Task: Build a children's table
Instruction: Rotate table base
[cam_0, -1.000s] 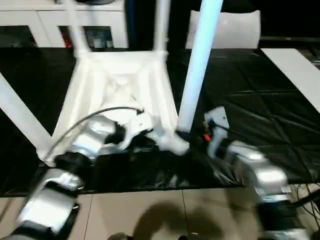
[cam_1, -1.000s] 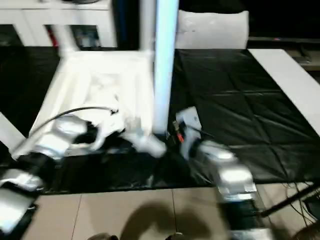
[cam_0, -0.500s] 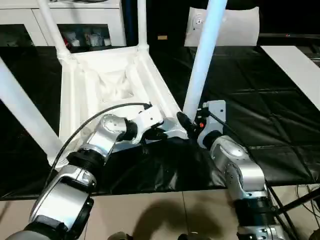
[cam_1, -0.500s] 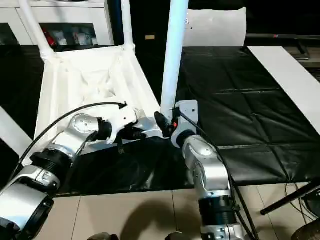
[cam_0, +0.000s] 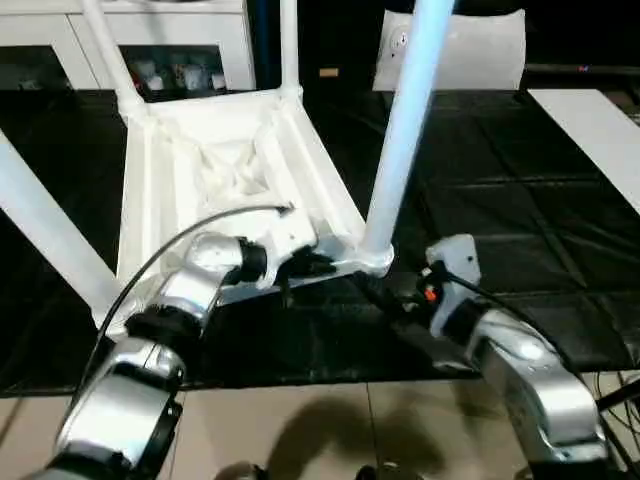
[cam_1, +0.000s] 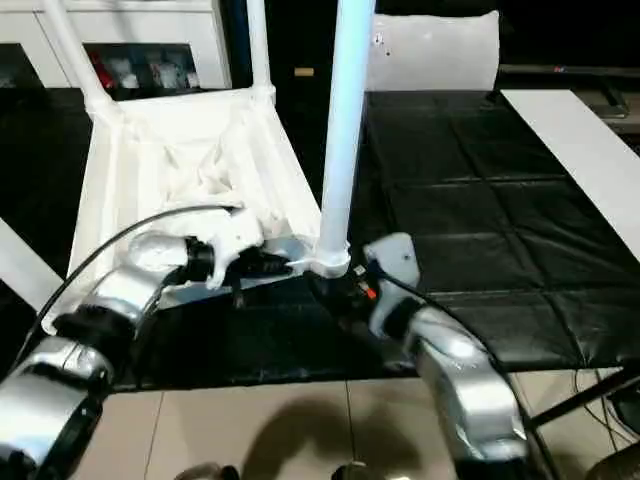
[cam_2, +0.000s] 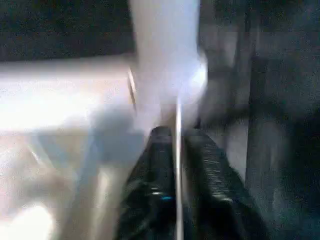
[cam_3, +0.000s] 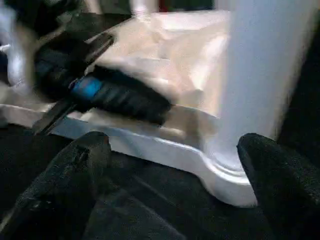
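Four white legs (cam_0: 405, 130) are seen rising from the upturned tabletop (cam_0: 225, 170) at centre left of the head view, on the black counter (cam_0: 520, 200). The tabletop's near rim is pinched by the left hand (cam_0: 310, 266), fingers (cam_2: 160, 165) nearly closed on the thin edge. The right hand (cam_3: 165, 165) is spread wide, gripping nothing, just below the near-right corner socket (cam_1: 330, 262).
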